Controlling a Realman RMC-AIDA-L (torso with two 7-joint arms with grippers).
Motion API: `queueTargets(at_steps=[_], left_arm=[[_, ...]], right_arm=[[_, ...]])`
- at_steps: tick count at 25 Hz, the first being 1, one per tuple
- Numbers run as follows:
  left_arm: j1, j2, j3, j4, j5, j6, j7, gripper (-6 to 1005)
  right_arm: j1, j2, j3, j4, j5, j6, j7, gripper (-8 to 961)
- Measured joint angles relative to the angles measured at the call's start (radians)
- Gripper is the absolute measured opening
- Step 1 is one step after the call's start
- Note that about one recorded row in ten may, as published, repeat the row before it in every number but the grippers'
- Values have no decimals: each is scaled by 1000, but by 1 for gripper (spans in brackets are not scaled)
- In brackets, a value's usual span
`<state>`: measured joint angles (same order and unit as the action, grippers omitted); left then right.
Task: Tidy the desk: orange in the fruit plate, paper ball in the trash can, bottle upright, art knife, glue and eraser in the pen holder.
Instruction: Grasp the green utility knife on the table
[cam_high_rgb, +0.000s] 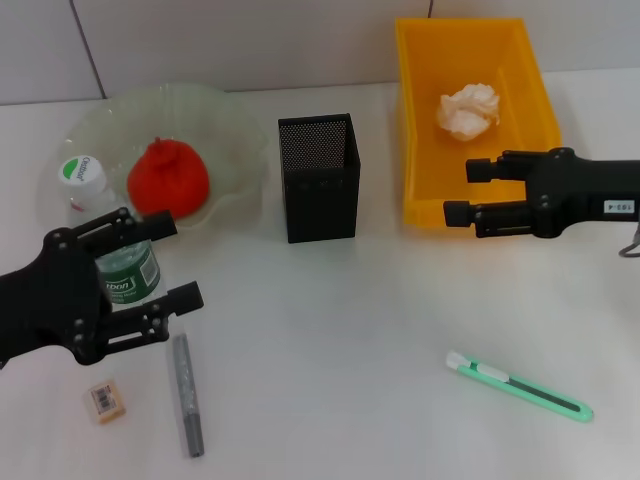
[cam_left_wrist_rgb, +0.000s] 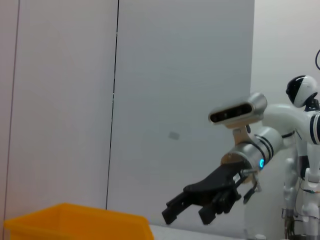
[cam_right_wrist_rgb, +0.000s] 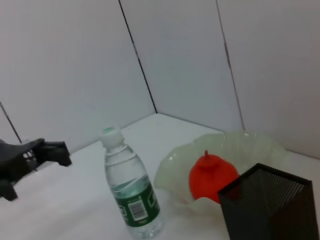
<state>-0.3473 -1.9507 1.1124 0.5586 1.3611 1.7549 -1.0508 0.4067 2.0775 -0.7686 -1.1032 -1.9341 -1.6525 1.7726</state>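
Left gripper (cam_high_rgb: 160, 262) high at nine o'clock over the desk, jaws spread wide around the green-labelled body of the bottle (cam_high_rgb: 105, 235), one finger on either side of it; contact not clear from the head view. Bottle upright, white cap at its top, seen standing free in the right wrist view (cam_right_wrist_rgb: 129, 187) with the left gripper's fingertips just beside it toward the edge. Right gripper (cam_high_rgb: 463, 192) at two o'clock, jaws parted and holding nothing, hovering over the near rim of the yellow trash can (cam_high_rgb: 421, 110). Paper ball (cam_high_rgb: 468, 110) already lying inside that bin, toward its far half. At ten o'clock, the clear fruit plate (cam_high_rgb: 235, 150) with the orange (cam_high_rgb: 168, 177) resting in it, just behind the bottle. At twelve o'clock, between plate and bin, the black mesh pen holder (cam_high_rgb: 319, 178), upright. Near the left gripper toward six o'clock, the grey glue stick (cam_high_rgb: 187, 394) lying flat, and beside it at seven o'clock the small eraser (cam_high_rgb: 105, 401). At four o'clock, well apart from the rest, the green art knife (cam_high_rgb: 520, 386) lying flat on the white desk (cam_high_rgb: 330, 340).
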Motion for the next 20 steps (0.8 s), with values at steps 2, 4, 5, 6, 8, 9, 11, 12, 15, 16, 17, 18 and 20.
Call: queueTargets(at_steps=[2, 4, 5, 6, 8, 9, 11, 12, 15, 16, 17, 18, 20], left_arm=[[-2, -2, 0, 0, 12, -2, 0, 787], [-2, -2, 3, 0, 13, -4, 0, 787], [-2, -2, 3, 0, 13, -4, 0, 787], [-1, -2, 3, 0, 13, -5, 0, 787], [-1, -2, 3, 0, 13, -5, 0, 786], [-1, -2, 3, -1, 13, -6, 0, 786], [-1, -2, 3, -1, 13, -7, 0, 786], [-1, -2, 3, -1, 13, -7, 0, 786], [-1, -4, 4, -2, 14, -10, 1, 787], [-1, -4, 4, -2, 14, -10, 1, 787], [-1, -4, 4, -2, 14, -10, 1, 787], [-1, -4, 4, -2, 14, -10, 1, 787], [-3, -8, -1, -2, 28, -10, 1, 787]], right_arm=[[-1, 0, 0, -22, -1, -12, 22, 824], [-3, 0, 0, -92, -33, -30, 83, 824], [-3, 0, 0, -92, -33, -30, 83, 824], [1, 0, -9, -138, -82, -34, 135, 824], [5, 1, -21, -156, -109, -34, 160, 824], [13, 1, -54, -198, -173, -34, 224, 824], [23, 2, -87, -231, -232, -34, 280, 824], [23, 2, -87, -231, -232, -34, 280, 824], [41, 2, -151, -272, -315, -38, 369, 823], [54, 2, -188, -296, -366, -49, 420, 823], [54, 2, -188, -296, -366, -49, 420, 823], [61, 2, -205, -305, -392, -58, 447, 823], [84, 0, -227, -316, -436, -94, 500, 823]])
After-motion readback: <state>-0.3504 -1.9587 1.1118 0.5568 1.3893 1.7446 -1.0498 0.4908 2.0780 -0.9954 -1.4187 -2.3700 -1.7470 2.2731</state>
